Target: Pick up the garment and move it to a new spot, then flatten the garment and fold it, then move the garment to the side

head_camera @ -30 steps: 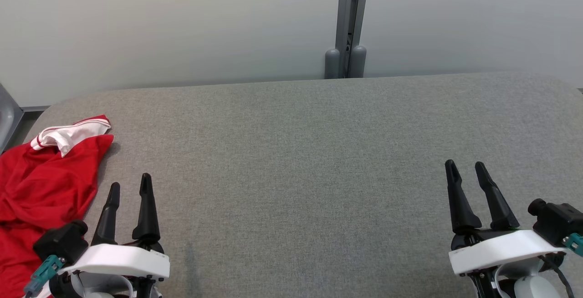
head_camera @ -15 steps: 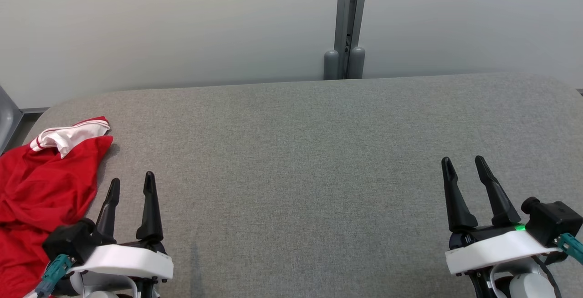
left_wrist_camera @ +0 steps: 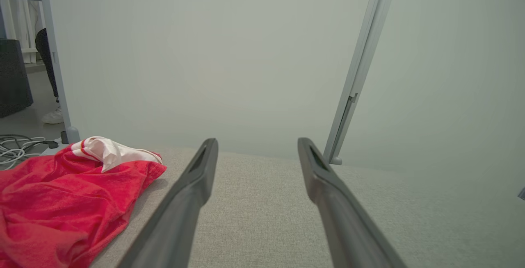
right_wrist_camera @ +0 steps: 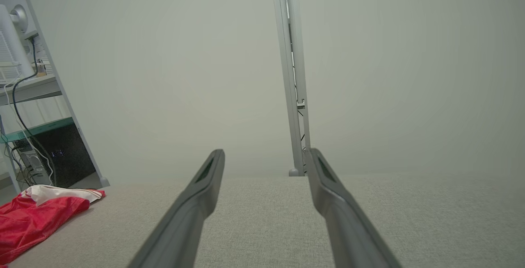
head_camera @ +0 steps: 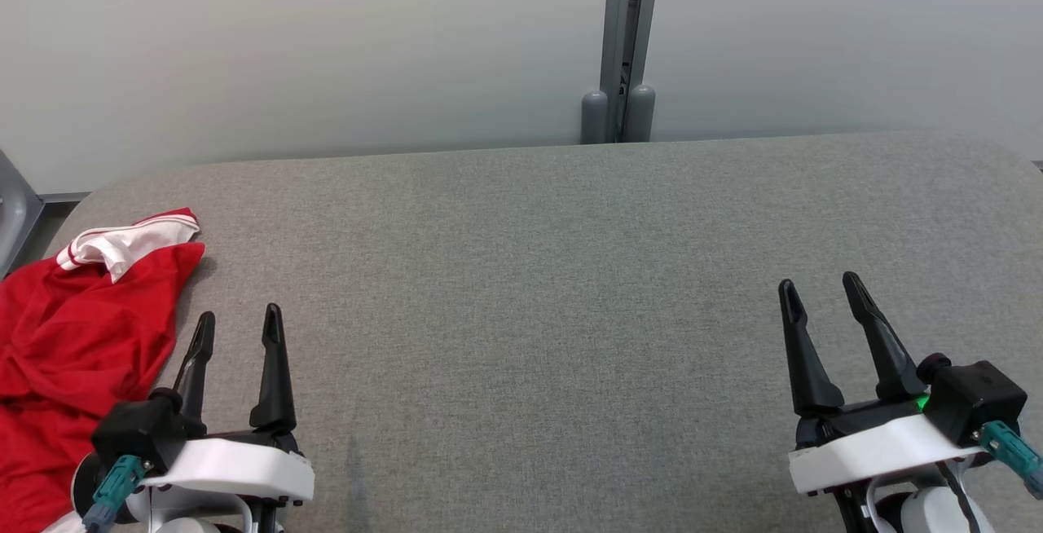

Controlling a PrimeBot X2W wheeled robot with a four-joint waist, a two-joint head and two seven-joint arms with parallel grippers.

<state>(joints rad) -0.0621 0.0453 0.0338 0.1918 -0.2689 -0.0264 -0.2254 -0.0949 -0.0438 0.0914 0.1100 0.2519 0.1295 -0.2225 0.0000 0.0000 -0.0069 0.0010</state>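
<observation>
A crumpled red garment with a white, red-striped trim lies bunched at the left end of the grey table, partly over its edge. It also shows at the lower left of the left wrist view as the garment, and far left in the right wrist view as the garment. My left gripper hovers open just right of the cloth, not touching it, nothing between its fingers. Far off at the lower right my right gripper stands open and empty.
A pale wall panel with a grey upright post stands behind the table's far edge. Past the table's left end there are cables on the floor and a shelf with equipment.
Both grippers have drifted slightly: the left one up, the right one a little left. The garment has not moved.
</observation>
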